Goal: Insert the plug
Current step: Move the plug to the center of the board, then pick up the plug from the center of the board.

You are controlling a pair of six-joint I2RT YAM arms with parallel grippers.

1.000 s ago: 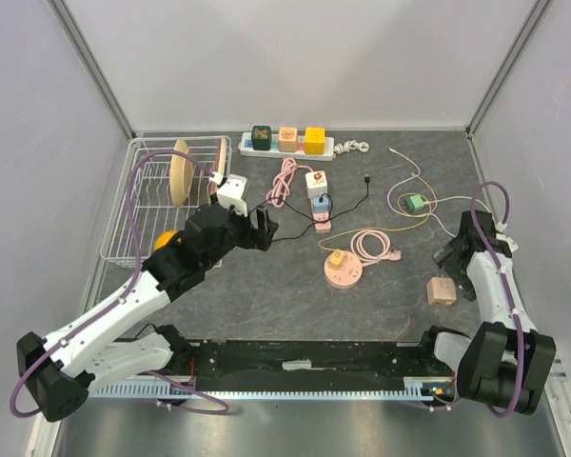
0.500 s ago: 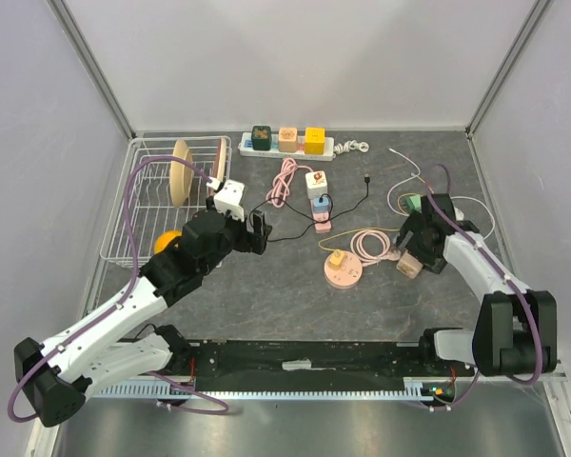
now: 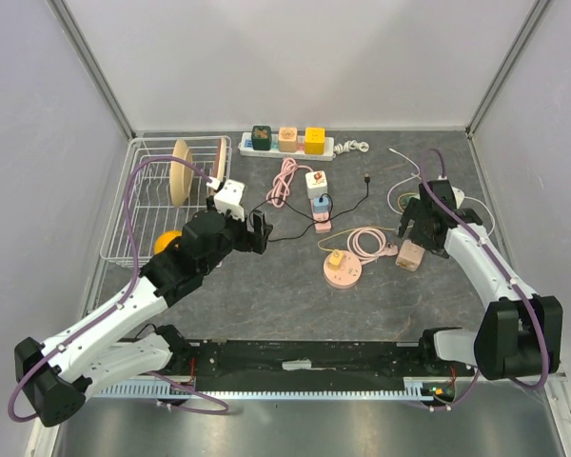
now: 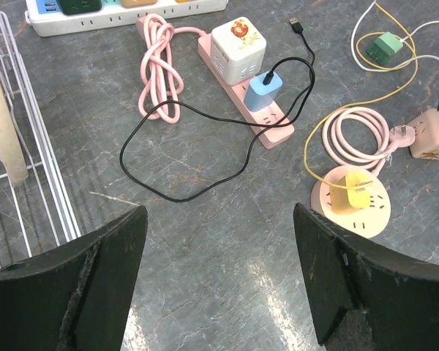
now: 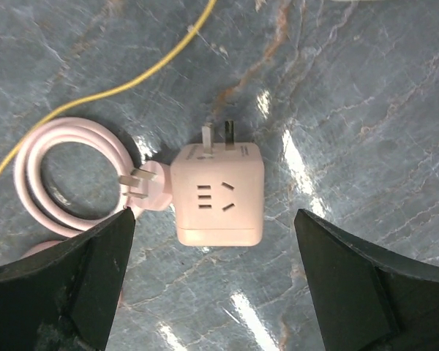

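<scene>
My right claw (image 5: 214, 219) sits wide open, holding nothing, over the pink cube adapter (image 5: 218, 196) at frame centre; I'd drop straight, pinch its 2 flat sides, keep the prongs (image 5: 228, 130) clear

The left arm (image 3: 124, 305) extends diagonally forward from its base. The left hand (image 3: 258, 232) is angled forward and down, its 2 fingers (image 4: 80, 285) spread wide, holding nothing. The right arm (image 3: 485, 267) reaches forward and inward. The right hand (image 3: 421, 233) points down at a slant, spread wide, empty.
</scene>
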